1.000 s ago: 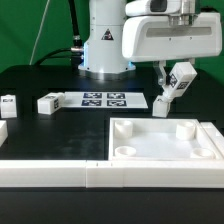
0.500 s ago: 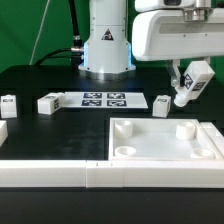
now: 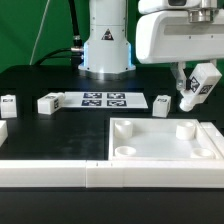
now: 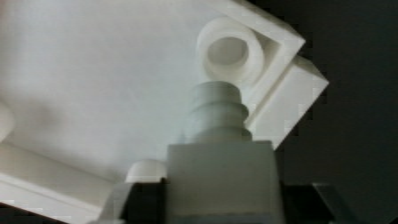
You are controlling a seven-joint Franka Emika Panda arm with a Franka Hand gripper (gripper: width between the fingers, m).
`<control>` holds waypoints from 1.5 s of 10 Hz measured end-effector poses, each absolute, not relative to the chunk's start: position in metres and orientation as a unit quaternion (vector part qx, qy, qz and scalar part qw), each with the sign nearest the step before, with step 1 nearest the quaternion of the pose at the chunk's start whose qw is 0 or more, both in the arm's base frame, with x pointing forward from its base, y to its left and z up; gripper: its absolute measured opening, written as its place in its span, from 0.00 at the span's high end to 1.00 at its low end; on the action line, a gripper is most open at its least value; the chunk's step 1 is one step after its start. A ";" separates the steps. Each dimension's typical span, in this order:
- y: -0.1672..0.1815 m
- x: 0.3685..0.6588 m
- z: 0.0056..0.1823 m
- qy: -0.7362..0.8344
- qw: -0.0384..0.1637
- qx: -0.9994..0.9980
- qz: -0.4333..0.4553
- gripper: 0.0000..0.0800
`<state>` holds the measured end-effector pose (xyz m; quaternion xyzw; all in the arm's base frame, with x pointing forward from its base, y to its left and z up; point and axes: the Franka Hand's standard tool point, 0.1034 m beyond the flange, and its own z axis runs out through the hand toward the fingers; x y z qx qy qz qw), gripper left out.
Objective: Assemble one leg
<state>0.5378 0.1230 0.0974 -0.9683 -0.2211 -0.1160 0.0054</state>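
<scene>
My gripper (image 3: 192, 90) is shut on a leg (image 3: 199, 84), a small white block with a black-and-white tag, held tilted in the air. It hangs above the far right corner of the large white recessed panel (image 3: 160, 142). In the wrist view the leg (image 4: 221, 125) sits between my fingers (image 4: 146, 200). Its stepped tip points toward the panel's (image 4: 107, 90) round corner socket (image 4: 231, 48), and does not touch it. My gripper (image 4: 222, 200) shows at the leg's base.
Three loose legs lie on the black table: one (image 3: 162, 102) just behind the panel, one (image 3: 47, 103) and another (image 3: 8, 104) at the exterior view's left. The marker board (image 3: 104, 99) lies before the robot base. A long white rail (image 3: 50, 173) runs along the front.
My gripper has carried the leg toward the exterior view's right, from beside the marker board to over the panel's far right corner. Nothing else moved.
</scene>
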 end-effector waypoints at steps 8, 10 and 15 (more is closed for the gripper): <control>0.120 0.587 0.098 -0.226 0.011 -0.935 -0.274 0.64; 0.122 0.599 0.089 -0.231 0.011 -0.934 -0.274 0.64; 0.118 0.600 0.081 -0.236 0.009 -0.933 -0.271 0.64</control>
